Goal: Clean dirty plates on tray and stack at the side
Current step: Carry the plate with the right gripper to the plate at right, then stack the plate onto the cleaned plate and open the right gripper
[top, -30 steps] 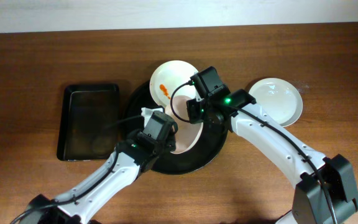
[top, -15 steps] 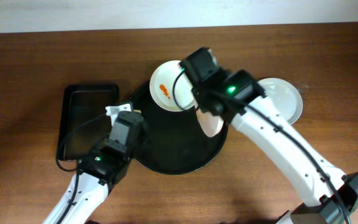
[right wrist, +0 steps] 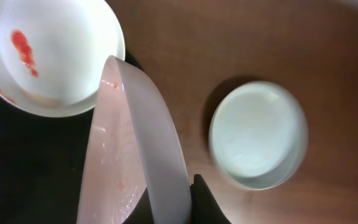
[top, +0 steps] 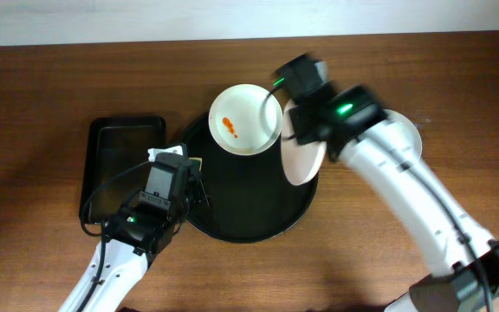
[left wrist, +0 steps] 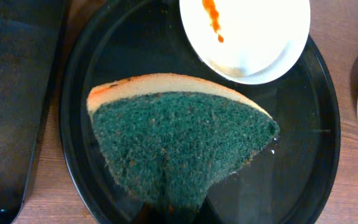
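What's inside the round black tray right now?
One smeared plate at the tray's far rim; the rest shows bare. The lifted plate hides its right edge, the left arm its left edge.

Black tray (top: 249, 217); white plate (top: 246, 120), orange smear; sponge (left wrist: 179, 143) green, tan backing; tilted plate (right wrist: 129, 168) perhaps pinkish.

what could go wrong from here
The round white plate is pinched only at its rim by the right hand, steeply tilted, so it might slip. It may also land off-centre on the clean white plate on the table. The orange-smeared plate overhangs the round black tray's rim and could tip.
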`<move>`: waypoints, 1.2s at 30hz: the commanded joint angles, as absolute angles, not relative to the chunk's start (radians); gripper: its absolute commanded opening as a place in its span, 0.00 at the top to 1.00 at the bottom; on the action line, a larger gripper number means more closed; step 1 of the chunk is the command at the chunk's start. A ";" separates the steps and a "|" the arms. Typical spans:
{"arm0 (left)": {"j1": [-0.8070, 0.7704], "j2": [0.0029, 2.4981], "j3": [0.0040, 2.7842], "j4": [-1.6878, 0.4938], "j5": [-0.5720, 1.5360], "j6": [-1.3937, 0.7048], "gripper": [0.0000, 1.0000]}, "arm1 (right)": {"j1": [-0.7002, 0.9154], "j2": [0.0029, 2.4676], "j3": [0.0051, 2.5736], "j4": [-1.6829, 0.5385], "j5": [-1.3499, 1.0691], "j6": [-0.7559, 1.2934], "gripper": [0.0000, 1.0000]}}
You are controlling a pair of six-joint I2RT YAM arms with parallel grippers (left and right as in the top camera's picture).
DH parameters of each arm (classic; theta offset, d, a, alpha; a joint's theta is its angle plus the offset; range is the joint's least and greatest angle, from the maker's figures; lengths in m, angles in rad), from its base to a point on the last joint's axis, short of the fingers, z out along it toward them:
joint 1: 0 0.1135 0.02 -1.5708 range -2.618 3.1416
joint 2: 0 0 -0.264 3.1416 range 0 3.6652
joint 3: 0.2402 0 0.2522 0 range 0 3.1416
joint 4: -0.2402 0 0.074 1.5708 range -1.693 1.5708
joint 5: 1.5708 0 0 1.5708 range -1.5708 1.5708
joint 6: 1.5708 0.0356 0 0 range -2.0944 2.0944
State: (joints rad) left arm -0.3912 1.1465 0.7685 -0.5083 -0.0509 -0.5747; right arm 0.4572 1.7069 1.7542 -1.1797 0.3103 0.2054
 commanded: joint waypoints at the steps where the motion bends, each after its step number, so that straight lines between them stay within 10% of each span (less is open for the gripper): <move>1: -0.386 1.145 0.771 -0.511 -0.028 -0.544 1.00 | 0.207 1.710 1.768 -1.184 -0.151 0.165 0.96; 10: -0.386 1.223 0.771 -0.509 -0.002 -0.544 1.00 | -0.430 1.744 1.732 -1.223 -0.604 -0.023 0.96; 25: -0.386 1.229 0.771 -0.487 0.042 -0.544 1.00 | -0.491 1.776 1.092 -0.431 -0.598 0.042 0.85; 36: -0.386 1.229 0.771 -0.480 0.038 -0.543 1.00 | -0.492 1.832 1.084 -0.319 -0.527 0.043 0.76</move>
